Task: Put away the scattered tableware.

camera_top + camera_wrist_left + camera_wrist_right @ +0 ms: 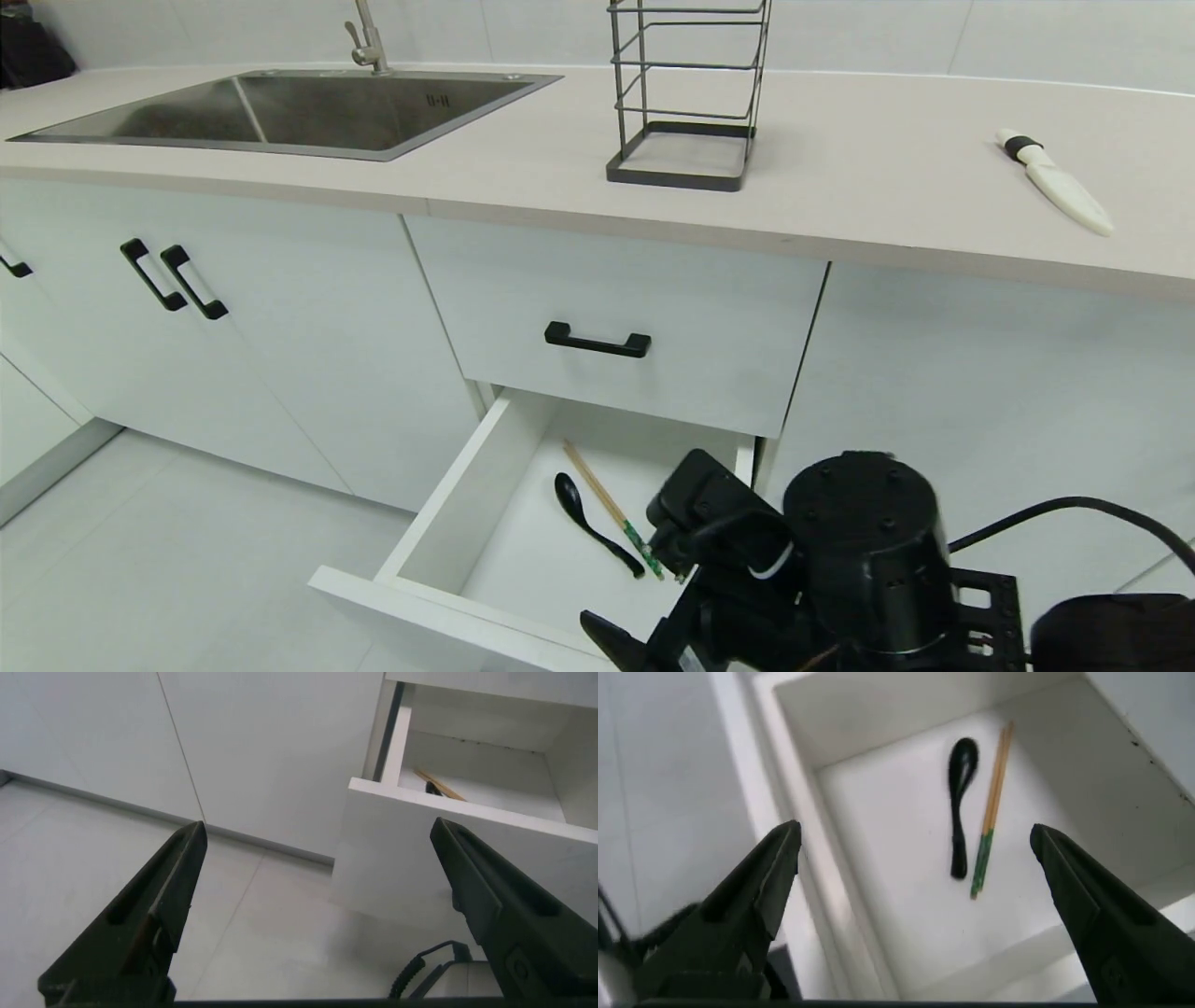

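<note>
Chopsticks and a black spoon lie side by side on the floor of the open drawer, directly below the right gripper. That gripper hangs above them with its fingers spread wide, holding nothing and touching neither piece. In the head view the right arm fills the lower right of the frame, over the drawer's right edge. The spoon and chopsticks sit just left of it, near the bottom centre, the chopsticks' green-tipped ends pointing toward the drawer front.

The left gripper is low beside the cabinets. Its fingers are also wide apart and empty, and the pale floor and the white drawer front show beyond them.

Above the open drawer, at mid-frame in the head view, a second drawer is closed, with a black handle. On the countertop a white knife with a black band lies alone at the upper right, well apart from everything else. A dark wire rack stands at the upper centre. A steel sink with its faucet takes the upper left.
</note>
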